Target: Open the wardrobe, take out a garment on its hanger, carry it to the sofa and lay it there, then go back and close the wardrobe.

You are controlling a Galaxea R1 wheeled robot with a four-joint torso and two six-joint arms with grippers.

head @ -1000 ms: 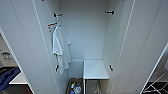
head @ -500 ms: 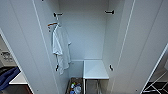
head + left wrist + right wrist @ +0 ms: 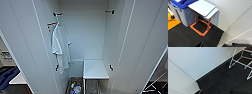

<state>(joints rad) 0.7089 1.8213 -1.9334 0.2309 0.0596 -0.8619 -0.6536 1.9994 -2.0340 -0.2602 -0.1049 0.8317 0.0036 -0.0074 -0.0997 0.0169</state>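
I'm looking into the wardrobe [image 3: 100, 37]: both doors swung wide, open room between their edges. Inside hangs a white T-shirt [image 3: 60, 48] at the left, with a white shelf [image 3: 95, 68] low on the right. No orange garment in there that I can see. Left wrist picks up a side table on an orange frame [image 3: 201, 26] beside a blue-lidded bin [image 3: 181, 10] (dark carpet below). Right wrist shows a white wire frame [image 3: 241, 60]. Gripper fingers: can't tell, either arm.

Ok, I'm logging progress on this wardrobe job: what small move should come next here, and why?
Probably reach an arm toward the left door and begin swinging it shut. The wardrobe stands wide open, and the piece hanging inside is a white T-shirt, which the task leaves alone.
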